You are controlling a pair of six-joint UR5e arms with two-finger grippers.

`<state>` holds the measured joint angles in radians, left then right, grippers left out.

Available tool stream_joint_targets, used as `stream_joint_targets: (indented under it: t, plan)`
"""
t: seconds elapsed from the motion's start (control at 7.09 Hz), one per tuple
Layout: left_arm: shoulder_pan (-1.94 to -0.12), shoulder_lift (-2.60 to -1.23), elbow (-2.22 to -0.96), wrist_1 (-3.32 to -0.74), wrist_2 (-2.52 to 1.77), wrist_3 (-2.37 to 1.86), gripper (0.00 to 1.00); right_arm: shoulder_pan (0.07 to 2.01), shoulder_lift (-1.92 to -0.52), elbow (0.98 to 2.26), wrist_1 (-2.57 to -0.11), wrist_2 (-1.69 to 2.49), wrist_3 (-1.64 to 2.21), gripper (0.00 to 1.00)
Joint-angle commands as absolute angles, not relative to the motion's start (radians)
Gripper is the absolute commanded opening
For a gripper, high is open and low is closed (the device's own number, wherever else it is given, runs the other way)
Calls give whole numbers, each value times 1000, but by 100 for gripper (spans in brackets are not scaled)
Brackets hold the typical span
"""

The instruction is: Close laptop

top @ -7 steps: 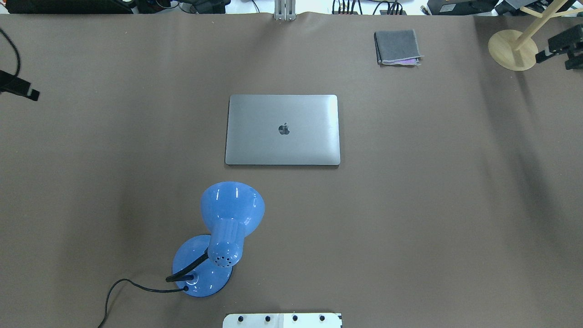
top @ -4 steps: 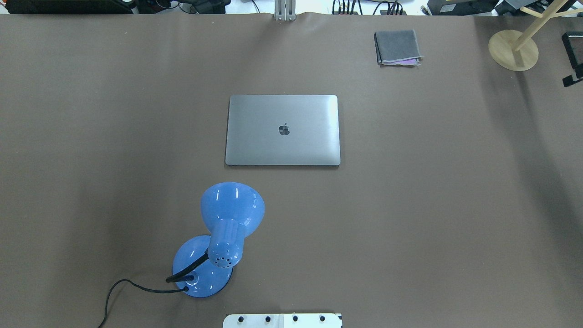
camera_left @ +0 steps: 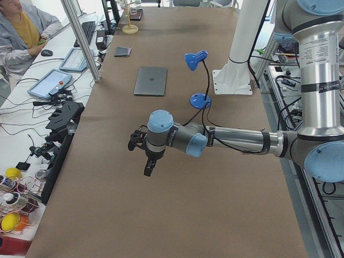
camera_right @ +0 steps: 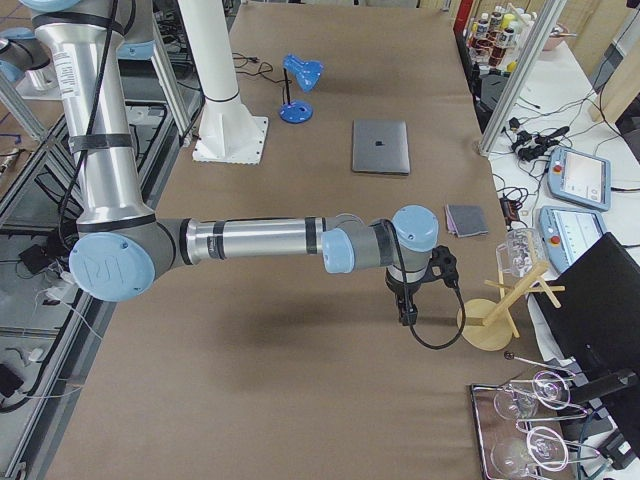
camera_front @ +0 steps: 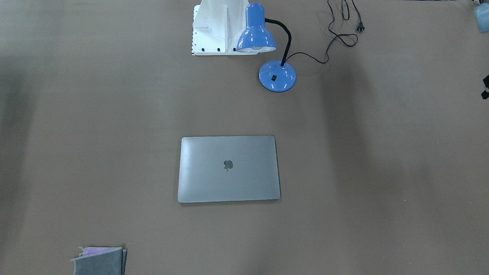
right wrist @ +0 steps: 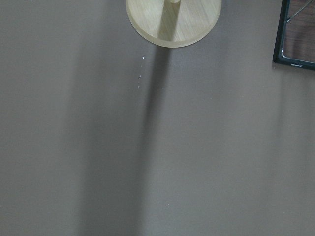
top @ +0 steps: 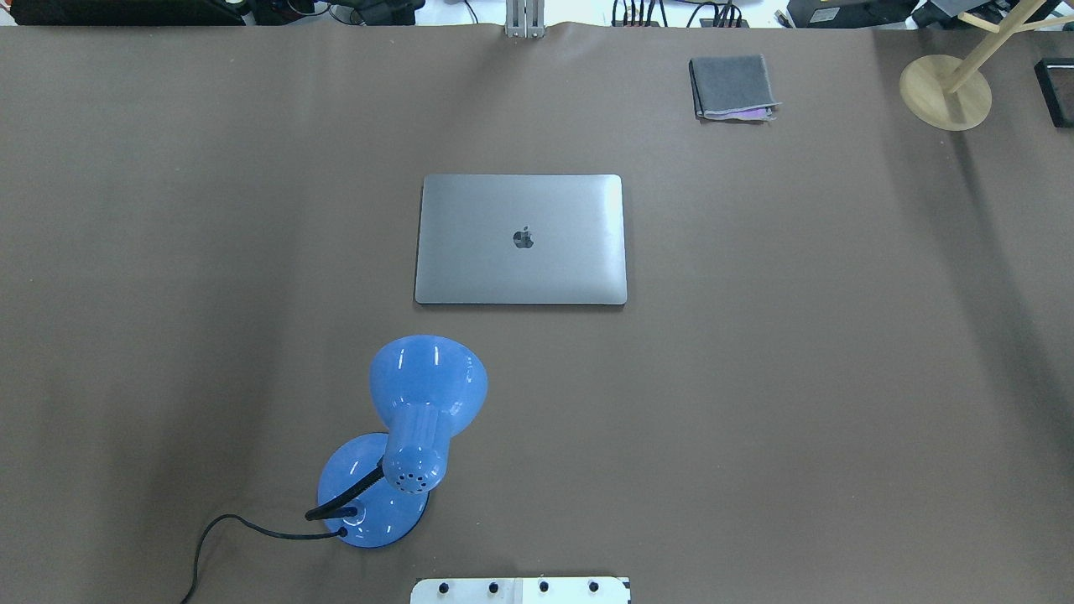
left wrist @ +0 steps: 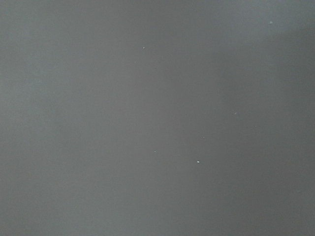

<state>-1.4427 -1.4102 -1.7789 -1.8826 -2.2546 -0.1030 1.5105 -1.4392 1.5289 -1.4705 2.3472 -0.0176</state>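
Here's the laptop (top: 520,239), shut flat in the middle of the table (top: 168,252), grey lid down and the dark apple logo facing up. It lies between the two claws and well apart from each. The left claw (camera_left: 147,171) hangs out over the table at the robot's left end, pointing down, with bare brown surface beneath it. The laptop is far beyond it along the table. The claw shows only from the table's end, so I cannot tell how wide it stands, but it grips nothing. At the other end the right claw (camera_right: 408,316) also points down, just beside the round base of the wooden stand (camera_right: 485,322). Its wrist camera catches that base at the top edge and a corner of a black tray (right wrist: 278,34) to one side. Same story there: I cannot tell whether it is spread or pinched. A blue desk lamp (top: 428,394) stands between the laptop and the robot's base, nearer the left claw's half. A folded grey cloth (top: 732,86) lies on the right claw's half, at the far edge.
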Motion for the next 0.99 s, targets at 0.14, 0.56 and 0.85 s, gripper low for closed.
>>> stream_joint_targets:
  t: [0.14,0.56,0.85]
  plan:
    - [-1454,-1404,-1769,-1881,-2253,-112,98,1508,-1447,1534,-1479,2339,-41,100]
    - [-1453,-1417,-1779,-1879,-2258,-114,98,1508,-1456,1536,-1479,2341,-41,100]
    - [-1453,-1413,-1778,-1881,-2257,-112,98,1508,-1457,1536,-1479,2341,-41,100]
